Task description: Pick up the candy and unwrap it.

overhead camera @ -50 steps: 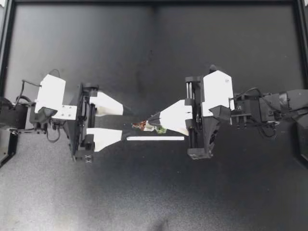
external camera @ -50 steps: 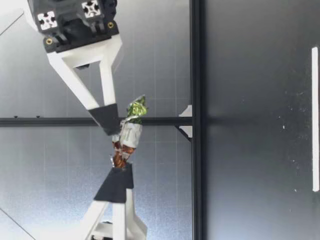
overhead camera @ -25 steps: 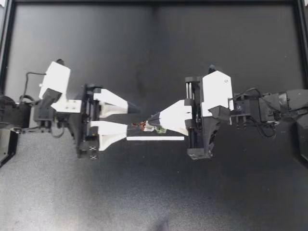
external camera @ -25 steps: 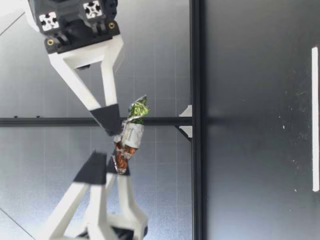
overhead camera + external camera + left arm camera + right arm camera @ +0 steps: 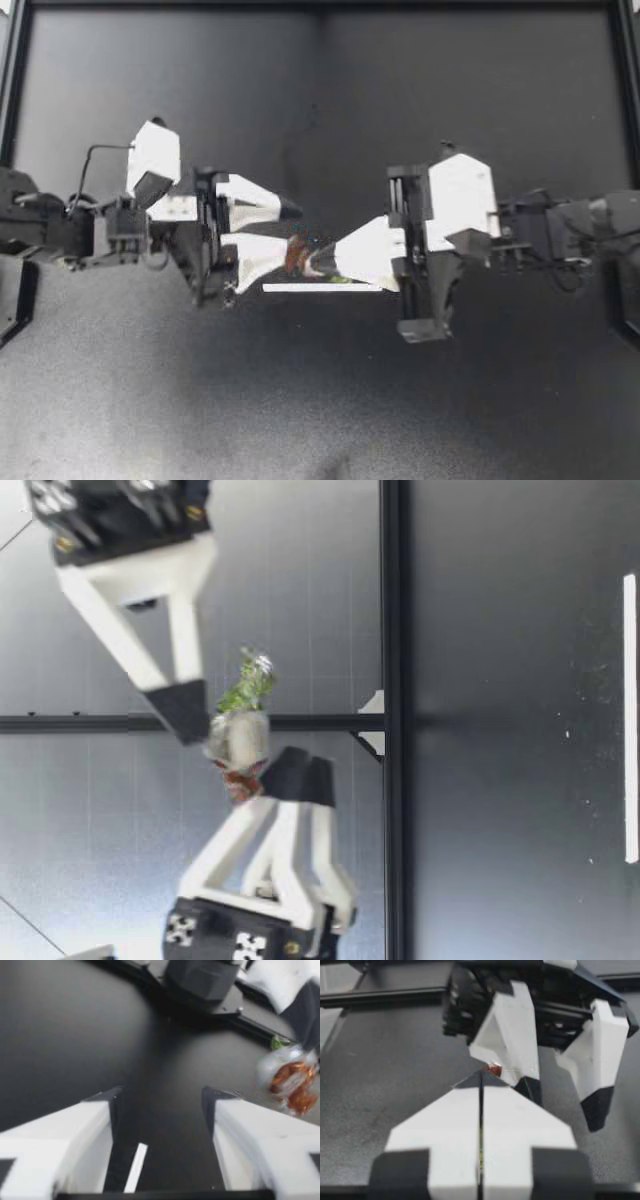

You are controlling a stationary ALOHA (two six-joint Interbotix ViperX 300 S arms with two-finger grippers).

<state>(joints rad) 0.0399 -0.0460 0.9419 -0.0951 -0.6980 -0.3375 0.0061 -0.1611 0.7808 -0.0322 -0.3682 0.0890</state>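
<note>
Aloft, the candy [image 5: 298, 255] is pinched in my right gripper [image 5: 316, 262], whose fingertips hide nearly all of it in the wrist view; my left gripper [image 5: 292, 232] stands spread, one finger just beside the candy

The table [image 5: 330, 400] is a dark, matte surface with a black rim [image 5: 14, 80] at its far and side edges. One thin white strip [image 5: 322, 287], possibly tape, lies flat near the table's middle. A few pale specks [image 5: 567, 734] dot the table near it.
</note>
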